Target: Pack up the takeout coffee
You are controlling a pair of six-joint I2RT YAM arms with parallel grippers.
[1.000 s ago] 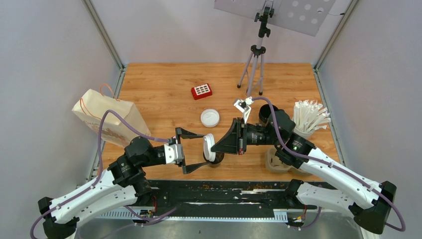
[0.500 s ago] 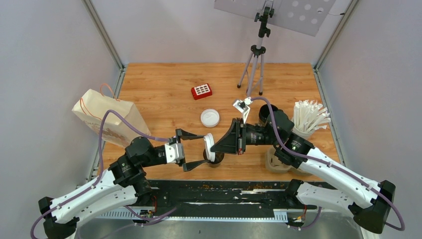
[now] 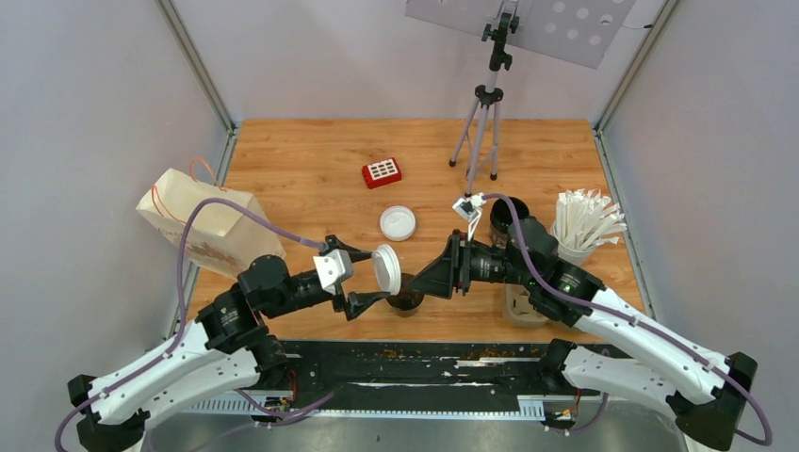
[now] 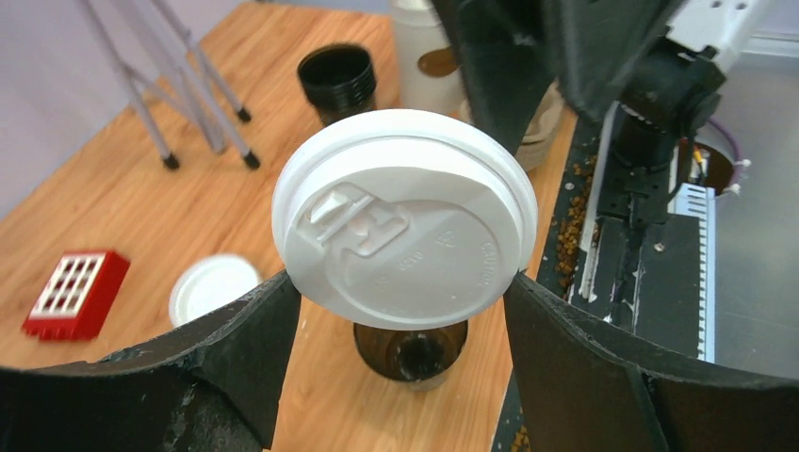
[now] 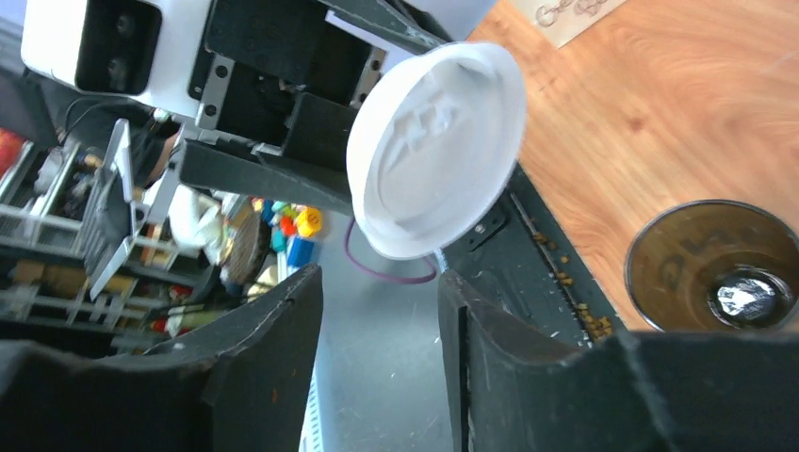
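A white lid hangs tilted above the table with my left gripper shut on its rim; the left wrist view shows the lid pinched between both fingers. Just below it stands the takeout coffee, a small black cup with its mouth uncovered. My right gripper is open just right of the cup, with nothing between its fingers. From the right wrist, the lid is ahead of that gripper and the cup lies to the right.
A second white lid lies behind the cup. A paper bag stands at the left, a red box and a tripod farther back. Stacked black cups, a cup of straws and a cardboard tray sit at the right.
My right gripper has let go of the lid, opened and moved only slightly. My left gripper has closed on the lid and carried it slightly left.
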